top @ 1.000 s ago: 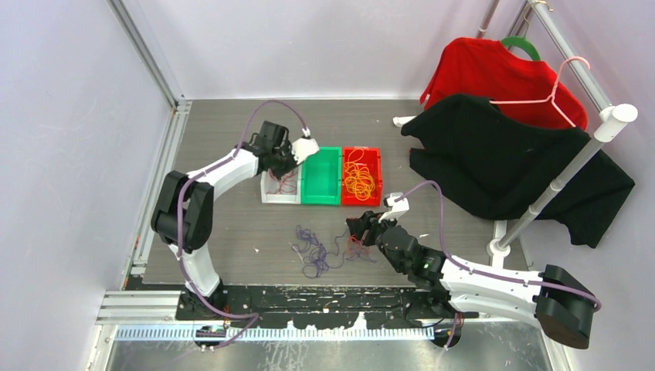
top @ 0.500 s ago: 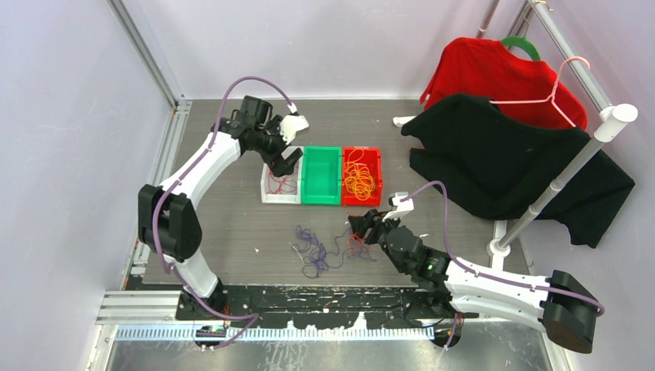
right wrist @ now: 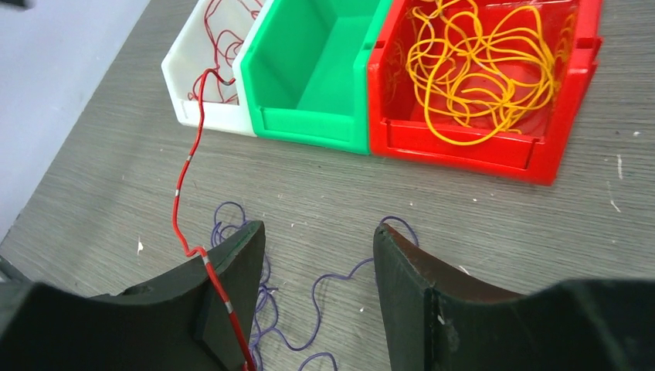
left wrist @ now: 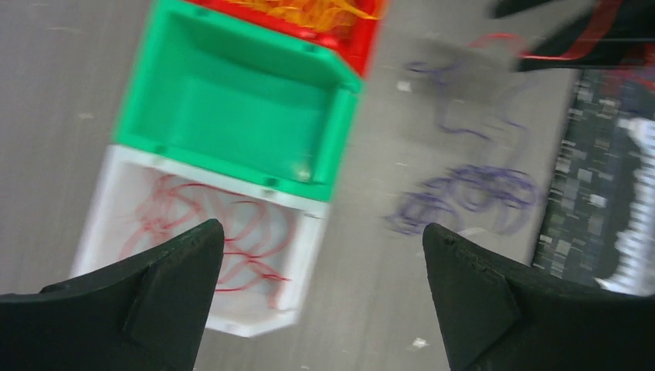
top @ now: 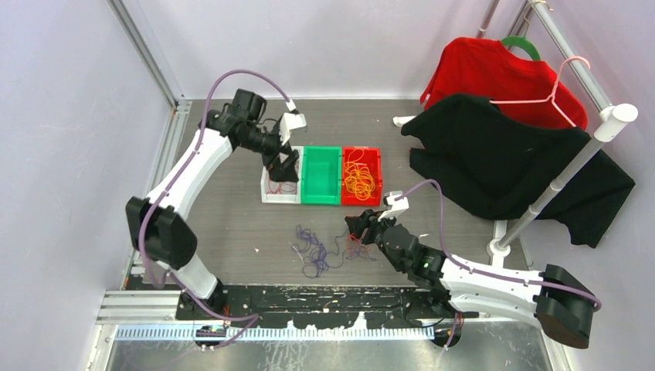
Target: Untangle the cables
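Note:
Red cables (top: 283, 185) lie in the white bin (top: 266, 195), orange-yellow cables (top: 359, 180) in the red bin (top: 378, 157). A purple cable tangle (top: 313, 251) sprawls on the table. My left gripper (top: 283, 159) hovers above the white bin, open wide and empty (left wrist: 320, 226); red cables (left wrist: 178, 209) and purple cables (left wrist: 471, 193) show below it. My right gripper (top: 359, 229) is low over the table, open (right wrist: 318, 230). One red cable (right wrist: 177, 199) lies across its left finger. A purple cable (right wrist: 317, 301) lies between the fingers.
A green bin (top: 320, 176) stands between the white and red bins with nothing showing inside. Black (top: 494, 154) and red (top: 494, 73) garments hang on a rack (top: 556, 182) at the right. Frame rails border the table's left side.
My left gripper has opened over the white bin and its arm has swung up. The right arm has barely moved.

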{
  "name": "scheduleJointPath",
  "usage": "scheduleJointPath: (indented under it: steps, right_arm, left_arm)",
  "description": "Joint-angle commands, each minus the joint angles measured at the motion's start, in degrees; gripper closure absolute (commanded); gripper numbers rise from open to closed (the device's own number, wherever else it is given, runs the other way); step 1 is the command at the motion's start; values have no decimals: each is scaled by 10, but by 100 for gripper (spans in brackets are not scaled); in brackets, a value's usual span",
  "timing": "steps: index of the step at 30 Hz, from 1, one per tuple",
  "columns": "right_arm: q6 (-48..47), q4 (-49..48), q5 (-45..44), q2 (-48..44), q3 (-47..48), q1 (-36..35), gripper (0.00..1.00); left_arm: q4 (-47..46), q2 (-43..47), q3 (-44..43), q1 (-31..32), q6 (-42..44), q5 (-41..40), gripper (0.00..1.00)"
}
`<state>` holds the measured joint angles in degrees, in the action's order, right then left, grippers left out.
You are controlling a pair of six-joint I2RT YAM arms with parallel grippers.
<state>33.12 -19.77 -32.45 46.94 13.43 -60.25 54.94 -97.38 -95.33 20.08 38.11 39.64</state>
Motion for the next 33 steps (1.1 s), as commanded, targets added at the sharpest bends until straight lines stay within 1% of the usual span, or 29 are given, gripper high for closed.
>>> scheduleJointPath:
  steps: [1,4,6,9,12,14,16,18,20,21,22,23,26,27,29,31,32,33]
  right_arm:
    - [-22,-91,25,40,42,2,41]
    - [-45,-143,115,71,72,5,41]
    - [-52,-133,170,91,108,6,42]
    - [-52,-128,215,115,142,6,44]
    - [-54,-144,241,126,155,6,44]
    - [-56,-170,266,131,159,5,44]
    - [-59,-190,303,139,166,6,43]
    - [-61,-190,319,149,177,6,42]
    - [-63,-183,331,155,188,6,43]
    - [-64,-181,339,158,190,6,43]
    - [-64,-181,345,161,192,6,43]
    - [-66,-180,352,162,195,6,43]
    - [-71,-162,368,164,206,6,43]
    - [-73,-153,371,165,211,5,43]
    - [-77,-135,377,167,222,5,44]
    - [-79,-118,381,173,233,5,44]
    - [-79,-112,383,177,240,6,44]
    - [-79,-110,387,181,243,6,44]
  left_arm:
    - [89,100,57,29,7,111,0]
    - [81,134,96,37,-45,109,0]
    - [72,152,107,37,-69,105,0]
    - [63,172,109,37,-87,102,0]
    - [26,193,114,36,-159,107,0]
    - [-41,221,137,35,-263,99,0]
    - [-137,253,164,32,-378,93,1]
    - [-200,286,179,30,-448,128,0]
    - [-241,306,189,31,-482,178,0]
    - [-237,311,186,34,-463,215,0]
    - [-200,310,173,39,-410,234,0]
    - [-138,305,151,47,-343,232,1]
    - [66,275,73,66,-95,196,3]
    - [115,267,59,72,-41,177,5]
    - [167,255,44,84,39,148,9]
    - [196,252,43,119,106,92,15]
    - [206,256,48,138,162,55,19]
    - [208,262,56,157,190,23,22]
